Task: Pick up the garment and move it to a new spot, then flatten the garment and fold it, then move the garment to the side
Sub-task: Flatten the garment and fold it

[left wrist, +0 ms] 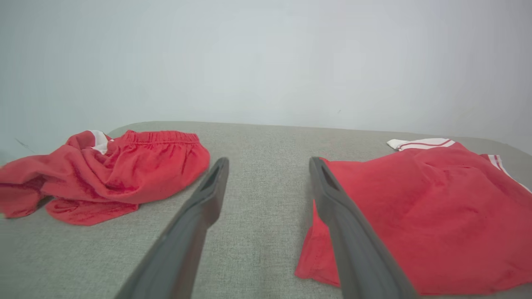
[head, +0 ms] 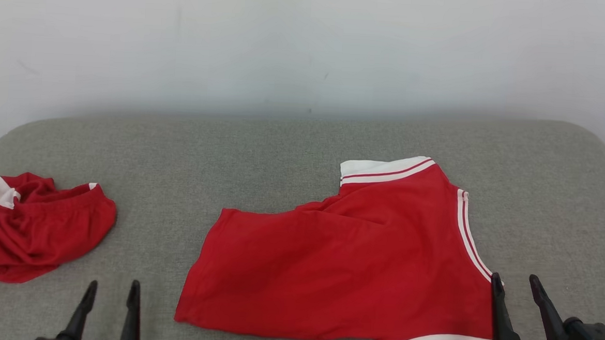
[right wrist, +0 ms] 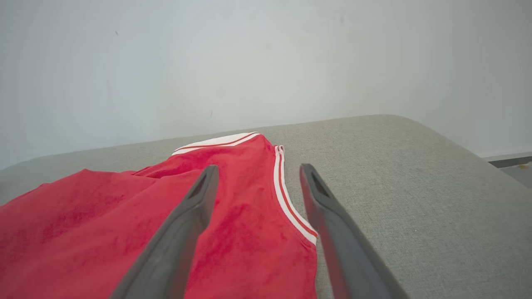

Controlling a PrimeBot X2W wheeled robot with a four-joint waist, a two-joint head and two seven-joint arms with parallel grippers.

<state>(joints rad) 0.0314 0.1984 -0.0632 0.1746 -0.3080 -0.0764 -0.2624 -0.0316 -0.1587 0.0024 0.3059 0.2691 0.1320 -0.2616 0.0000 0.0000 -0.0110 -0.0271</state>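
The garment point(head: 349, 266) lies mostly flat on the grey counter point(head: 283, 148). The right claw point(head: 514, 277) stands wide and empty, straddling the garment's striped right edge. The left claw point(head: 112, 284), also spread wide and holding nothing, sits just off the garment's left hem, between it and the crumpled red shorts point(head: 35, 228).

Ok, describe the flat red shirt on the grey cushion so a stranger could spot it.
On the grey woven-fabric padded surface, look right of centre, beside the right gripper. The red jersey shirt lies spread flat. Its white bands with thin red stripes and smooth lie set it apart from the crumpled red garment at far left.
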